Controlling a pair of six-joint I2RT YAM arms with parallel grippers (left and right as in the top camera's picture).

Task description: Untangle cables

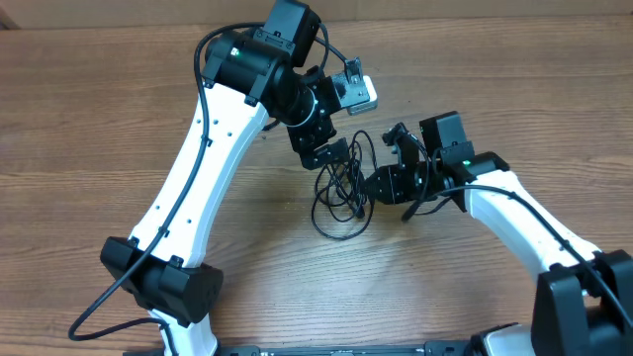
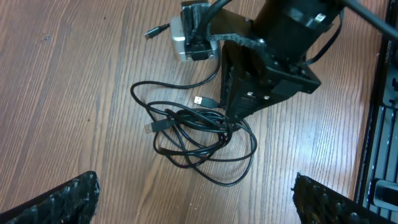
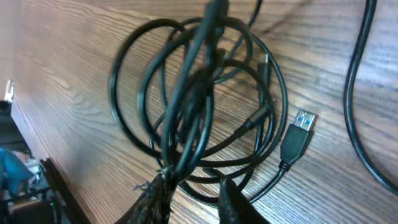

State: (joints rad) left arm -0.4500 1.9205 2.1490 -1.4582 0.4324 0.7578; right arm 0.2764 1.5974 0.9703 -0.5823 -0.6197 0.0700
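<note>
**A:** Why is the right gripper (image 3: 189, 191) over the tangle?

**B:** Its fingers are still part open above the thin black cables (image 3: 186, 106), which lie looped on the brown wooden table (image 3: 68, 68) directly beneath it. I judge that gripping there lets it draw one bunch clear.

**A:** And the left gripper (image 2: 196, 186)?

**B:** It is spread wide and holds nothing. The loops lie well below its fingertips, so it is not placed to pin the rest. The blue-tongued black USB plug (image 3: 298, 127) lies free beside the right fingers.

Wood-grain table (image 1: 89, 119); small silver-white box (image 1: 362, 92) fixed to an arm's wrist above it.
</note>
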